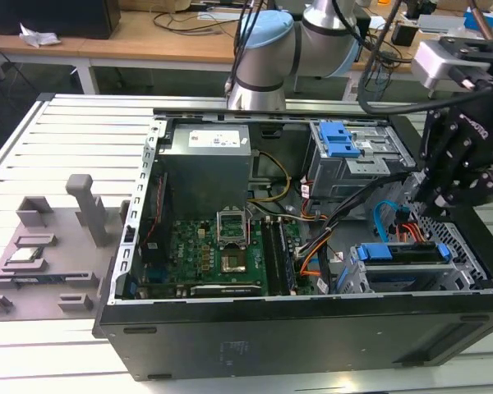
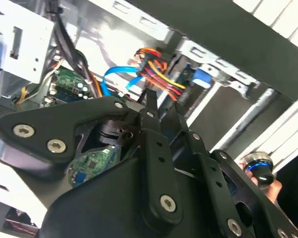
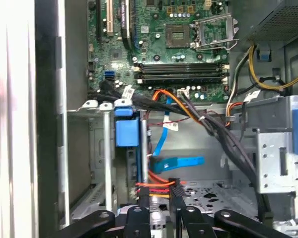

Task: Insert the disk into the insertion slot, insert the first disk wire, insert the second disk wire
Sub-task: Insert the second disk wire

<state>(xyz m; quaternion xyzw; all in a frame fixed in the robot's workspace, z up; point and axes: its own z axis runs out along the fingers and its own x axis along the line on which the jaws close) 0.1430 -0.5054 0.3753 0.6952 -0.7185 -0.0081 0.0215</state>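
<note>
Two risks stood out from here, both tied to how crowded this corner of the case was. The first was a skewed entry: if the black plug of the first disk wire [image 2: 159, 74], a bundle of orange, red, yellow and black strands, met the drive's socket off-square, it would probably jam or bend rather than seat. The stiff bundle pulling sideways on the plug could cause exactly that. The second risk was a snag. The second disk wire [image 3: 184, 161], a thin, flat light-blue cable curving in an arch, lay just beside the black gripper [image 3: 159, 191]. Any sideways drift could hook it or press it against the metal.

The disk [image 1: 407, 252], a silver-grey hard drive framed by a bright blue plastic carrier, sat inside the insertion slot [image 1: 468, 258]. That slot was the silver perforated sheet-metal cage at the exterior view's right.

In the first wrist view the gripper's two black fingers [image 3: 144, 208] stood close together with only a narrow gap between them. The orange and yellow strands showed through that gap, but the hand was empty, above the wires and not yet gripping the plug end of the first disk wire. The gripper hovered over the case floor, near the open end of the cage.
</note>
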